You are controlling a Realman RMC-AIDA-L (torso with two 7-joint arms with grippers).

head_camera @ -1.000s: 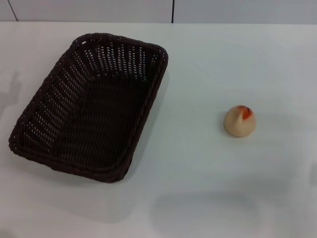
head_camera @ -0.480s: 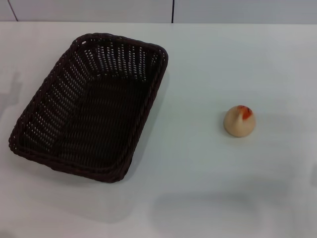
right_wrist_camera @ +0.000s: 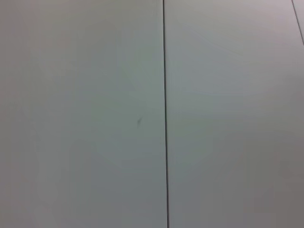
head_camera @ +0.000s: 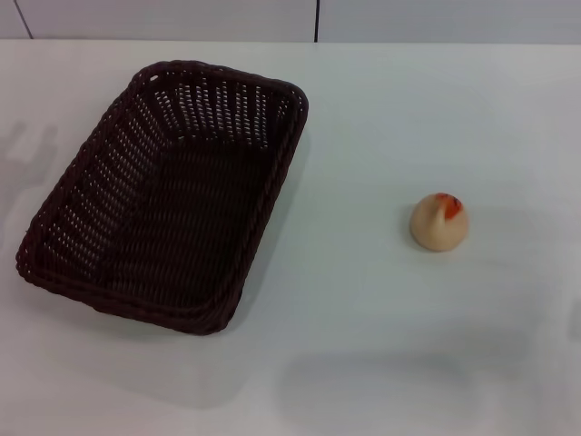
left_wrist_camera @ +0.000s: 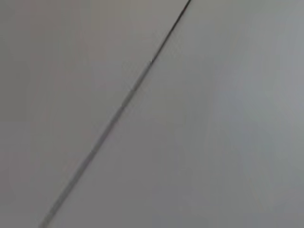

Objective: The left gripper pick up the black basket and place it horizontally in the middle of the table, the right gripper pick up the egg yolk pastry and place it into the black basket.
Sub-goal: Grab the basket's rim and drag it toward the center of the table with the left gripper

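Dark woven wicker makes up the black basket (head_camera: 163,195), which we see in the head view lying open side up on the white tabletop (head_camera: 408,118). It sits toward nine o'clock from the centre of the view, and its long axis is tilted, running from about seven o'clock up to about one o'clock, so it is not square to the tabletop edge. Its inside shows only the weave of the floor and of the sloping walls. The egg yolk pastry (head_camera: 439,221) rests on the tabletop at about three o'clock from the basket, well apart from it, standing upright with the orange-red smear at its top. Behind the far edge of the tabletop we see a pale wall with a thin dark vertical seam (head_camera: 317,20). Soft grey shadows lie on the tabletop at the nine o'clock edge of the view and near six o'clock. Neither end effector appears in the head view. The left wrist view shows only a plain grey surface crossed by one thin dark diagonal line (left_wrist_camera: 118,109), and the right wrist view shows a similar pale surface with two thin dark straight lines (right_wrist_camera: 165,114). No fingers appear in these views, so we cannot tell whether either end effector is spread or pressed together.
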